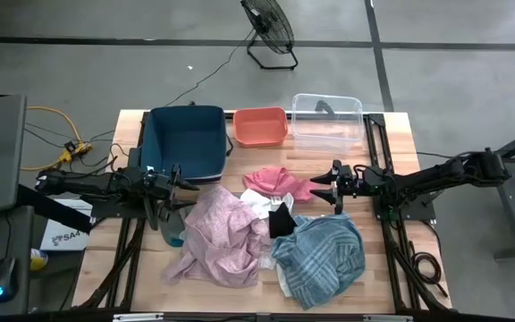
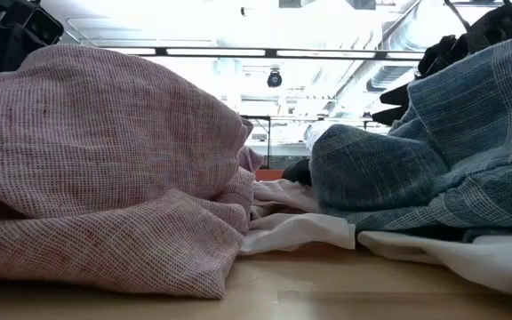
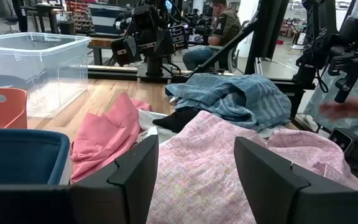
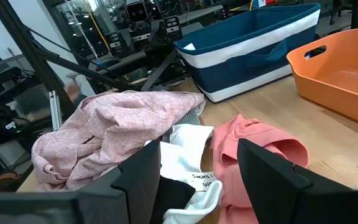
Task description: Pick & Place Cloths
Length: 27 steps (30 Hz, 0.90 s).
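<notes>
The cloths lie heaped in the middle of the table. The pale pink one (image 1: 222,237) is at the near left, the blue-teal plaid one (image 1: 322,253) at the near right, and the coral pink one (image 1: 275,182) behind them. A white one (image 1: 262,204) and a small black one (image 1: 282,220) lie between, and a grey-green edge (image 1: 175,238) shows at the pile's left. My left gripper (image 1: 173,190) stands open just left of the pile, above the pale pink cloth (image 3: 191,155). My right gripper (image 1: 331,190) stands open at the pile's right, facing the coral pink cloth (image 4: 253,149) and the white cloth (image 4: 188,146).
Three bins stand along the far edge: a navy blue one (image 1: 184,143), a coral one (image 1: 260,127) and a clear one (image 1: 327,121). A floor fan (image 1: 271,31) stands beyond the table. A person (image 3: 227,25) sits in the room behind.
</notes>
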Each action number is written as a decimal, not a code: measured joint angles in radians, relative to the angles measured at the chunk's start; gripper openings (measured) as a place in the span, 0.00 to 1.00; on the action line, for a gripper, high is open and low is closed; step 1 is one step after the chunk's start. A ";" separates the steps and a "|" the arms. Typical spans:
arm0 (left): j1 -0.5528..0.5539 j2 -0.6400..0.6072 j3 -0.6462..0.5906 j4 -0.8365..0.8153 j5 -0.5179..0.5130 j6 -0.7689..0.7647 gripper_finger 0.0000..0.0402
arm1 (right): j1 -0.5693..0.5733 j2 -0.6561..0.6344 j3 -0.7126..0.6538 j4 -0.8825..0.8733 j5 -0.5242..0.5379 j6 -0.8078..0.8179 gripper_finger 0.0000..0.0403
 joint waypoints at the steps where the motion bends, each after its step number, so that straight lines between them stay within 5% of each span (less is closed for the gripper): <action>1: 0.000 0.000 0.000 0.000 0.000 0.000 0.52 | 0.000 0.000 0.000 0.000 0.000 0.000 0.51; 12: 0.000 0.000 0.000 0.000 0.000 0.000 0.52 | 0.000 0.000 0.000 0.003 0.001 -0.013 0.51; 21: 0.000 0.000 0.000 0.000 0.000 0.000 0.52 | -0.001 0.000 0.001 0.020 0.026 -0.251 0.51; 27: 0.000 0.000 0.000 0.002 0.000 0.000 0.52 | 0.008 0.000 0.001 0.100 -0.038 -0.127 0.51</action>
